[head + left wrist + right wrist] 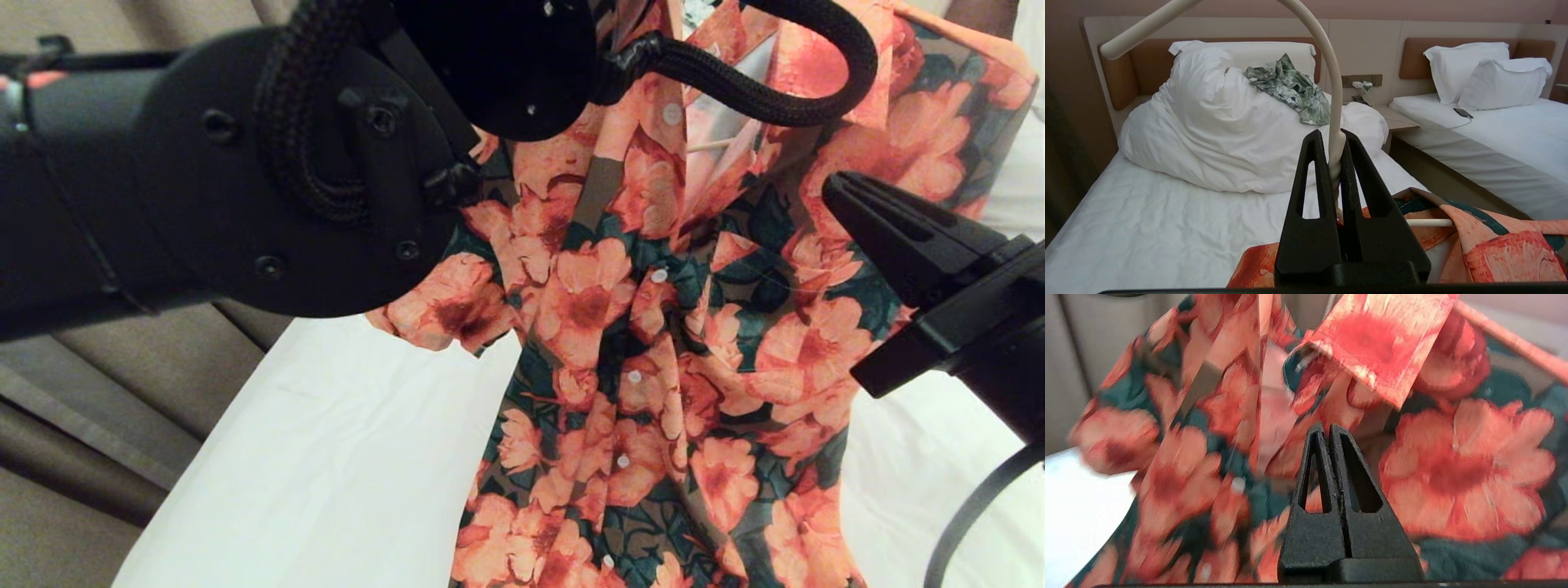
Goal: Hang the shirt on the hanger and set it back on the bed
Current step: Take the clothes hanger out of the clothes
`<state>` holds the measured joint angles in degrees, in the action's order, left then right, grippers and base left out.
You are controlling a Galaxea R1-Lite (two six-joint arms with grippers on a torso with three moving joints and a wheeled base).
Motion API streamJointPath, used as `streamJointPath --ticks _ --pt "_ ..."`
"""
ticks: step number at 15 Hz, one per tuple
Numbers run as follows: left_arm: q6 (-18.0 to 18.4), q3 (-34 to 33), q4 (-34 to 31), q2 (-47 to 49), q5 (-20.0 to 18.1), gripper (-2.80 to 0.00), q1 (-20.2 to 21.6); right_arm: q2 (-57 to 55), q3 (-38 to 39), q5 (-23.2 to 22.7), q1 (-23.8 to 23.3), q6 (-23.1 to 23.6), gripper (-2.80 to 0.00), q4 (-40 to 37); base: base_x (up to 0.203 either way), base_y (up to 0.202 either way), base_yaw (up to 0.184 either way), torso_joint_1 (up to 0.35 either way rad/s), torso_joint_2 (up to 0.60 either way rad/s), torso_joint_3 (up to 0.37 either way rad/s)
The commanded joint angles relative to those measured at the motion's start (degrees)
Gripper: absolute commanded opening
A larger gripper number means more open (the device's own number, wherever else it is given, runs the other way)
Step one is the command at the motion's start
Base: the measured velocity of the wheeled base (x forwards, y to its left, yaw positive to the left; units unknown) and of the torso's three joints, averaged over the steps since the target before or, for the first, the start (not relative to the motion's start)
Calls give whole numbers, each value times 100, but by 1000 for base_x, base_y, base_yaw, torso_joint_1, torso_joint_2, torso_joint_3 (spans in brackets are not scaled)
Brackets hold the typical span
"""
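Left gripper (pixel 1336 141), black with two tapered, slotted fingers, is clamped on the neck of the thin cream-white wire hanger (pixel 1331 81), just below the curved hook; the twisted wire stem sits between the fingertips. Hook arcs up and over to a rounded end. One straight hanger arm shows beside the fingers, running into the fabric.

Right gripper (pixel 1327 428), same black textured build, has its fingers pressed together with nothing between them. It points at the front of the shirt and sits close to it; contact can't be confirmed. In the head view it comes in from the right at shoulder level (pixel 841 192).

Short-sleeved button-up shirt (pixel 653 343), big orange-pink flowers on dark green and brown, thin soft cloth, hangs from the hanger above the bed, collar open, placket running down the middle. Five small white buttons show in the head view. One sleeve hangs free on the left.

Single bed (pixel 1147 228) below: smooth, lightly creased white sheet, one bunched white duvet (pixel 1216 134) heaped near the headboard, one crumpled green-and-white leaf-print garment (pixel 1294 90) on top of it.

Second white bed (pixel 1502 151) alongside, with two pillows and a dark phone-like object (pixel 1463 112) on the sheet.
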<state>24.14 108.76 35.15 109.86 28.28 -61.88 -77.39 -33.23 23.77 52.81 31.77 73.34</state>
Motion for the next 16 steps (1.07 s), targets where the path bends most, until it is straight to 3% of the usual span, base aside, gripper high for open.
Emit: streamJointPath --ticks 1,5,14,15,16 --pt "12 4 19 27 19 -280 -8 -512 47 81 1 169 -280 753 0 0 0 0 0 0" --pt "12 31 27 9 19 -280 45 -602 119 161 1 233 -280 1383 0 0 0 0 0 0" --pt "4 22 168 106 19 -280 54 -672 -383 104 -16 275 -280 1403 0 0 0 0 0 0" --pt "9 22 177 112 19 -280 48 -674 -522 37 -16 267 -166 1263 0 0 0 0 0 0" --pt "3 22 177 114 28 -280 36 -707 -728 -8 -18 255 0 1156 0 0 0 0 0 0"
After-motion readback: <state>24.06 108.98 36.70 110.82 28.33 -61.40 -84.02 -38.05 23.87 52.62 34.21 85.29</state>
